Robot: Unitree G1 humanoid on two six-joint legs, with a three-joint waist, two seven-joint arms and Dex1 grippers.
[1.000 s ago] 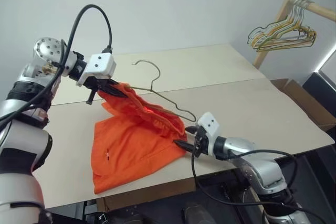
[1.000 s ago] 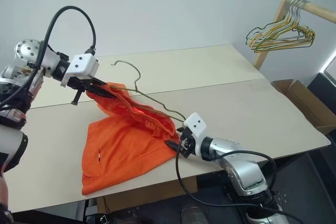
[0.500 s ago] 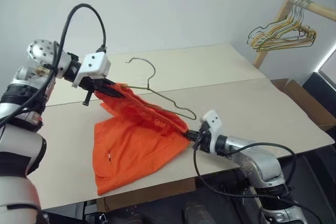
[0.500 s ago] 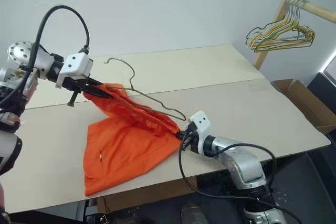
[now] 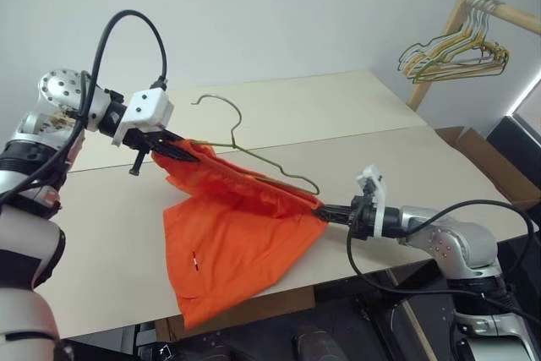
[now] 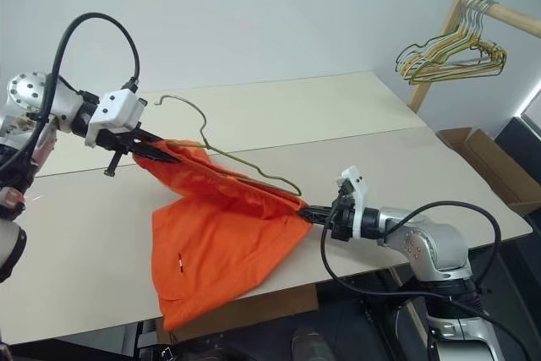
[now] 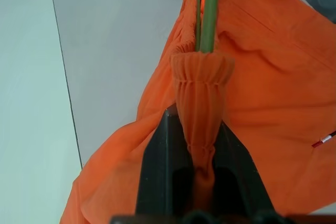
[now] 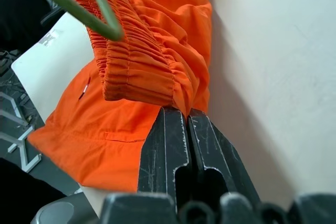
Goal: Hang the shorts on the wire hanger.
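Nearest, the right gripper (image 5: 324, 213) reaches in from the tabletop's (image 5: 406, 166) front edge, its jaws pressed together on one end of the shorts' (image 5: 241, 226) gathered waistband. From that pinch the orange fabric stretches up and away toward the left gripper (image 5: 179, 149), whose jaws are clamped on the waistband's other end, held above the tabletop. Between the two grips the waistband is pulled taut, and the rest of the shorts hangs down and drapes onto the tabletop, one leg trailing toward the front edge. The wire hanger (image 5: 254, 158) lies along the stretched waistband, its lower wire threaded inside the fabric and its hook (image 5: 215, 101) rising free behind. Farther off, beyond the tabletop's right corner, a bunch of coloured hangers (image 5: 452, 52) hangs from a wooden rail (image 5: 507, 13).
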